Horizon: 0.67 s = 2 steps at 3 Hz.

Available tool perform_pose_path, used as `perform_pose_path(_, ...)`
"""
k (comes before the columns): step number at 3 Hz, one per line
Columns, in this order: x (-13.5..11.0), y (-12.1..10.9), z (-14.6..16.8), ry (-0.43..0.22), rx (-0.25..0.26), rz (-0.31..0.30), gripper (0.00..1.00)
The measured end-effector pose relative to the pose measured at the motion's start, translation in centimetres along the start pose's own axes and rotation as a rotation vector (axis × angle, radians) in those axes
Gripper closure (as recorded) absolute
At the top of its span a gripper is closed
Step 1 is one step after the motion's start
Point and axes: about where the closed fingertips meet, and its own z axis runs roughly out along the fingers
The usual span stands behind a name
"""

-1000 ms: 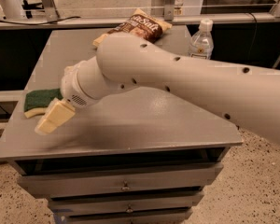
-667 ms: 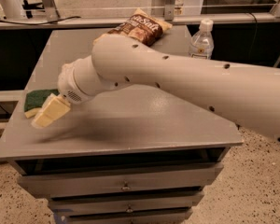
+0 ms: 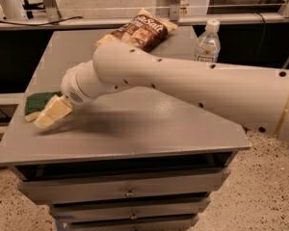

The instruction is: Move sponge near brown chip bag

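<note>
My hand (image 3: 49, 114) is low over the tabletop (image 3: 149, 129), far from the brown chip bag (image 3: 139, 30), toward the front left corner. It sits against the near edge of the sponge (image 3: 37, 101), partly covering it. I cannot tell from here whether the hand is clenched or released, but it is not gripping anything. The sponge lies flat on the tabletop, green side up, well apart from the bag, with my arm (image 3: 183, 81) stretched across the space between them. A clear bottle (image 3: 207, 42) stands just beside the bag. By my reading the task is at its start: I am at the sponge, and the pickup, the carry toward the bag and the set-down are all left.
</note>
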Motion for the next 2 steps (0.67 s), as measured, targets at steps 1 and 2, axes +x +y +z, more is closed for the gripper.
perform_pose_path(1,0.22,-0.34,0.37,-0.001,0.002,0.019,0.18)
perform_pose_path(2,0.07,-0.5,-0.07,-0.004,0.009,0.032,0.42)
